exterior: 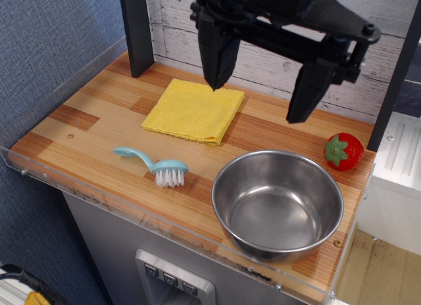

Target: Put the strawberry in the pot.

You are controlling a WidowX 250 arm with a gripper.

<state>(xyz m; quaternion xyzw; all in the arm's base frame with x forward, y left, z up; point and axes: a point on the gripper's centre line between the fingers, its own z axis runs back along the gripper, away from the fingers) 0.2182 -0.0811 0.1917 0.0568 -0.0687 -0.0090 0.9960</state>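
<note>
The strawberry (343,151) is small, glossy red with a green cap, and lies on the wooden counter at the far right, just behind the pot's rim. The pot (277,204) is a large shiny steel bowl, empty, at the front right. My gripper (256,102) hangs above the counter's back middle, its two black fingers spread wide apart and empty. The left finger (216,62) is over the yellow cloth's back corner, the right finger (306,94) is above and left of the strawberry.
A folded yellow cloth (193,110) lies at the back centre. A light-blue brush (155,164) lies left of the pot. A clear plastic lip (131,210) runs along the counter's front edge. A dark post (137,30) stands at the back left.
</note>
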